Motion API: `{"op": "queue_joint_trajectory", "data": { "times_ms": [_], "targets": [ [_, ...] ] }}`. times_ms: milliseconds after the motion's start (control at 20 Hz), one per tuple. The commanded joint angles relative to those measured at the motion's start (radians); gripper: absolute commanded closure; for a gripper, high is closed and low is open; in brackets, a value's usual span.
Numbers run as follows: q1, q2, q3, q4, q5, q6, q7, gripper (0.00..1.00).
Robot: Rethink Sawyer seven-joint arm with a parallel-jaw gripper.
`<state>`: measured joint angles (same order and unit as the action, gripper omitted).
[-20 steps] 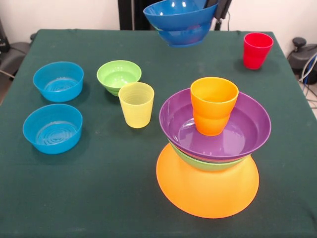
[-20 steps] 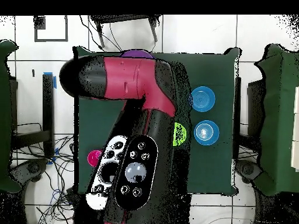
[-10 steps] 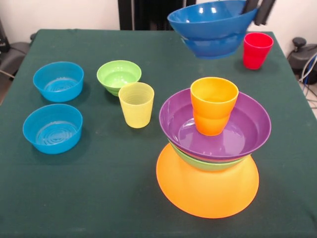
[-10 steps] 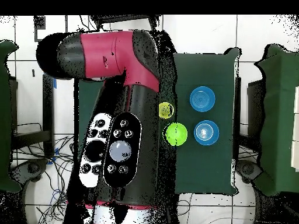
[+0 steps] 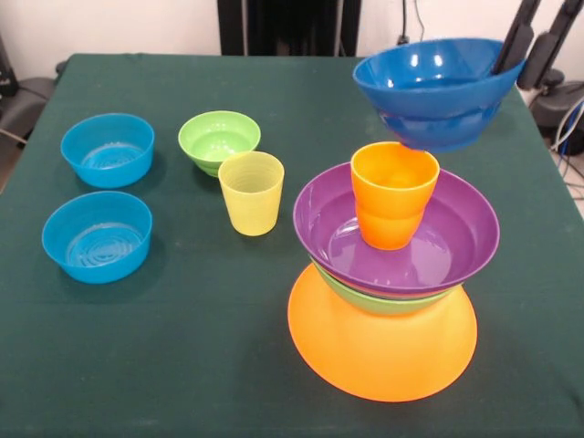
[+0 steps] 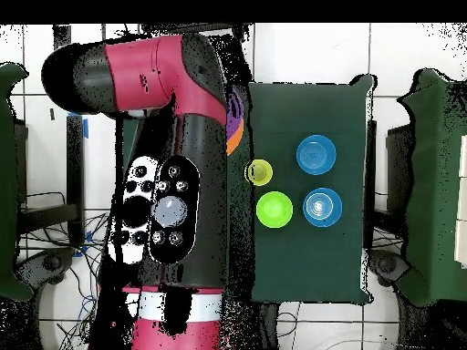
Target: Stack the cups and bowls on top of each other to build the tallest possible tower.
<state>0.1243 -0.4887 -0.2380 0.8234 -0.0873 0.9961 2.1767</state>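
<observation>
1. The gripper point(image 5: 513, 57) was clamped on the far-right rim of the dark blue bowl point(image 5: 438, 87), one dark finger inside the wall and one outside. It held the bowl in the air, mouth up, above and slightly behind the orange cup point(image 5: 394, 193), with the bowl's base close to the cup's rim.
2. The tower point(image 5: 388, 274) stood near the front-right part of the table point(image 5: 182, 365): the huge orange bowl point(image 5: 379, 351) upside down as a base, the large green bowl point(image 5: 383, 303) and the purple bowl point(image 5: 429, 246) on it, and the orange cup upright inside the purple one.
3. The rim grip was off-centre, so the blue bowl could have tilted in the pinch and landed crooked on the cup.
4. The cup's mouth looked narrower than the bowl's base. A seat off the middle would likely have let the bowl tip and slide into the purple bowl.
5. A descent from too far back could have struck the cup's rim sideways and knocked it over, or rocked the whole stack.
6. The yellow cup point(image 5: 251, 192), the small green bowl point(image 5: 218, 140) and the two light blue bowls point(image 5: 107, 151) stood towards the left side, well clear of any fall.
7. In the overhead view the arm point(image 6: 173, 182) hid the tower almost wholly, so alignment could not be checked there.
</observation>
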Motion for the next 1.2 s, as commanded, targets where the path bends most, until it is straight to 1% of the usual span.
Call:
{"op": "queue_joint_trajectory", "data": {
  "times_ms": [50, 200, 300, 450, 550, 800, 1000, 1200],
  "targets": [
    [0.031, 0.072, 0.068, -0.01, -0.128, 0.121, -0.275, 1.0],
    [0.046, 0.066, 0.053, 0.019, -0.153, 0.1, -0.251, 1.0],
    [0.06, 0.053, 0.036, 0.056, -0.172, 0.076, -0.222, 1.0],
    [0.08, 0.039, 0.009, 0.081, -0.202, 0.082, -0.204, 1.0],
    [0.086, 0.032, 0.007, 0.091, -0.202, 0.127, -0.202, 1.0],
    [0.11, 0.023, -0.003, 0.113, -0.203, 0.16, -0.164, 1.0],
    [0.114, 0.026, -0.006, 0.107, -0.206, 0.166, -0.168, 1.0],
    [0.101, 0.028, 0.0, 0.115, -0.207, 0.133, -0.184, 1.0]
  ]
}}
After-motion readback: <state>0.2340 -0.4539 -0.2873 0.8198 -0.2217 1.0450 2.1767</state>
